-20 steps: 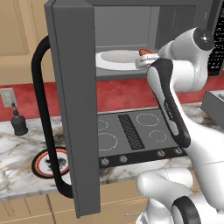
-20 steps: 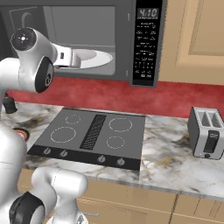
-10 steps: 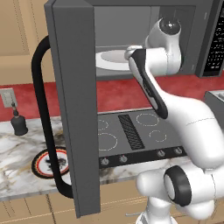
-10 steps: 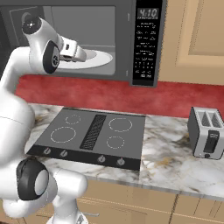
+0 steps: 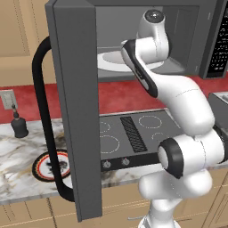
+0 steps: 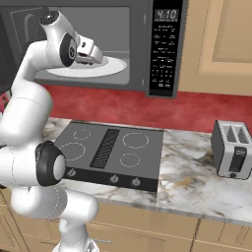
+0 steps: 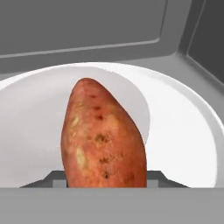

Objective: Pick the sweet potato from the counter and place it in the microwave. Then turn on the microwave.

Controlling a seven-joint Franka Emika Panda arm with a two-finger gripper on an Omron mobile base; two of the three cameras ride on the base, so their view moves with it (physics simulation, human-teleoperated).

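The sweet potato, reddish-brown with orange flecks, stands close before the hand camera, just above the white turntable. My gripper is shut on its lower end, one grey fingertip showing at each side. In the right base view the gripper reaches into the dark grey microwave, over the turntable. The microwave door hangs wide open at the left. The marble counter lies below.
The open door's black handle juts out over the counter's left part. A dark cooktop sits under the microwave. A toaster stands at the right. A red-rimmed plate and a small dark bottle sit at the left.
The arm has swung upward and its elbow leftward, and the hand has gone further into the microwave cavity over the turntable, still holding the sweet potato.
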